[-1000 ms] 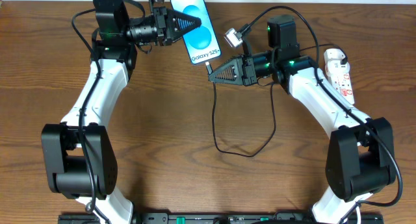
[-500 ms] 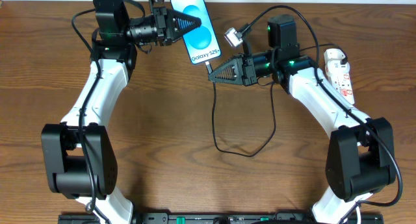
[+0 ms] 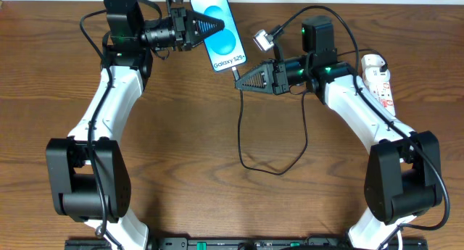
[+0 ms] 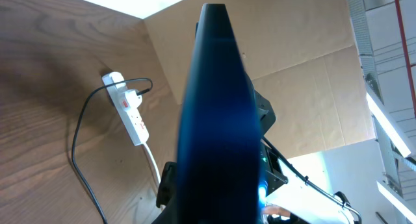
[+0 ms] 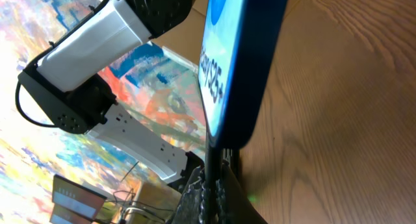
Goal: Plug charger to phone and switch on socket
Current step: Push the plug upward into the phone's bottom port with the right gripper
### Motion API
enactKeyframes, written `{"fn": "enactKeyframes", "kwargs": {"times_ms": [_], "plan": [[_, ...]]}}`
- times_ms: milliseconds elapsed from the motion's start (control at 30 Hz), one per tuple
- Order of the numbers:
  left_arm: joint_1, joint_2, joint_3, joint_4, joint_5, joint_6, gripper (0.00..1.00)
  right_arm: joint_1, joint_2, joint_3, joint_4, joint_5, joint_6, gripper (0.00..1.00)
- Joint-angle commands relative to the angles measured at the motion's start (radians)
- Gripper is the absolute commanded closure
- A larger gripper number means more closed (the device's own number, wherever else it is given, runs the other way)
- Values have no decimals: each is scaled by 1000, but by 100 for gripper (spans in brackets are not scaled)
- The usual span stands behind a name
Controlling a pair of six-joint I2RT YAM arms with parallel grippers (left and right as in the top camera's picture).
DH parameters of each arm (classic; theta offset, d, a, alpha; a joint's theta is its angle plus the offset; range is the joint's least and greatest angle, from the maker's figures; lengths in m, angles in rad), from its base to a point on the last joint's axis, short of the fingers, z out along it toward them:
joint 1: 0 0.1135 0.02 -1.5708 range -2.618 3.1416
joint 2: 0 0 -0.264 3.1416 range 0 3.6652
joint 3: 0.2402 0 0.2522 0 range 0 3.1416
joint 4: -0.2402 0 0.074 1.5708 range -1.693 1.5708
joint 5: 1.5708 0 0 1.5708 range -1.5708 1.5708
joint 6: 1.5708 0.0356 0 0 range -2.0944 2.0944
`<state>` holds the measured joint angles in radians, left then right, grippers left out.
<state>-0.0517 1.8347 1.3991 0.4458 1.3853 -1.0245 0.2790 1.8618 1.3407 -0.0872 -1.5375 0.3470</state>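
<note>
Bench: we see a brown wood-grain bench (image 3: 181,134) filling the overhead view.
Front rail: we see a black rail with green marks (image 3: 239,243) along the bench's near edge.
Cardboard: from the left wrist we see tan cardboard sheets (image 4: 305,74) standing behind the bench.
Backdrop: from the right wrist we see a many-coloured painted panel (image 5: 39,29), with a small lit screen (image 5: 75,201) low at the left.

From the left wrist you see the slim blue-screened phone (image 4: 218,120) as a dark blur, cut off at the bottom edge. Overhead, the white power strip's (image 3: 377,70) red switches are too small to read, while the thin black charger cable's (image 3: 241,127) tip is small but visible.
</note>
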Motion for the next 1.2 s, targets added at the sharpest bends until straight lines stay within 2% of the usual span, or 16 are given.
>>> {"fn": "enactKeyframes", "kwargs": {"times_ms": [0, 400, 1167], "plan": [[0, -11, 9, 9, 21, 2, 92, -4, 3, -6, 3, -17, 6, 99], [-14, -11, 9, 9, 18, 21, 92, 18, 3, -6, 51, -13, 45, 99], [-15, -11, 9, 9, 17, 21, 92, 29, 3, -7, 26, -9, 64, 99]]}}
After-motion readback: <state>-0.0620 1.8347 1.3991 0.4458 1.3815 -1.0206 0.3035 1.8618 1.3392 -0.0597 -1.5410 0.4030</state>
